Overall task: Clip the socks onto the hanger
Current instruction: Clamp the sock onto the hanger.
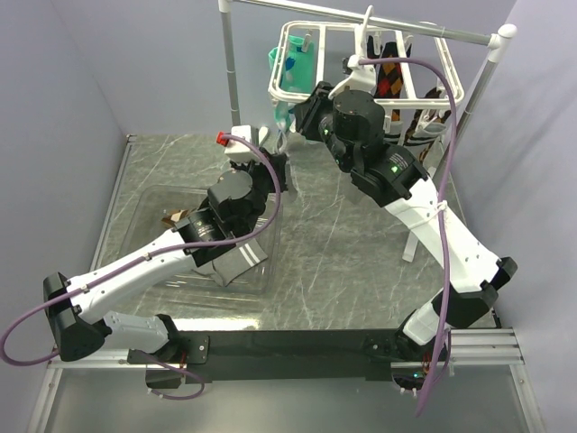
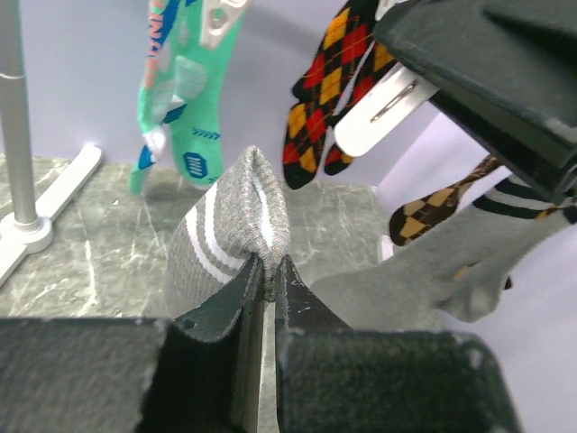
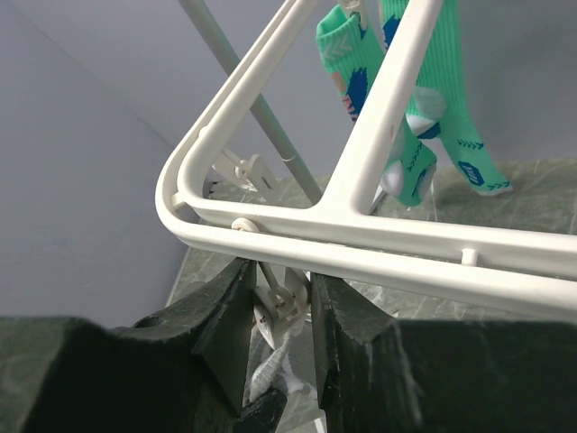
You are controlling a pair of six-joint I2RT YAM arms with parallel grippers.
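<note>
Left side first: left gripper (image 2: 269, 272) is pressed together on the sock (image 2: 230, 221), pinching the folded cuff. The white stripes show and a short loop of fabric stands up above the fingertips. The sock is held off the table, near the hanger's left end. Teal socks (image 2: 185, 117) and argyle socks (image 2: 329, 81) hang behind it, not mine to touch.

Further right, a second grey sock (image 2: 433, 271) hangs under the right arm. Its top is hidden, so I can't tell if it's clipped.

Right gripper (image 3: 279, 281) sits under the hanger (image 3: 270, 236) corner, fingers closed on a dangling clip (image 3: 273, 317), one each side. I can't tell whether the clip's mouth is open; it's blurred.

My read: the step is feeding the cuff into that clip. To do it well:
- Keep the right squeeze steady so the mouth is open and the clip doesn't swing.
- Bring the left up slowly.
- Push only the free loop of cuff into the mouth, not the fingertips.
- Get both fabric layers in deep.
- Ease the right off first and check the bite, then let go with the left.

Risk: nudging the frame, which likely sways.
</note>
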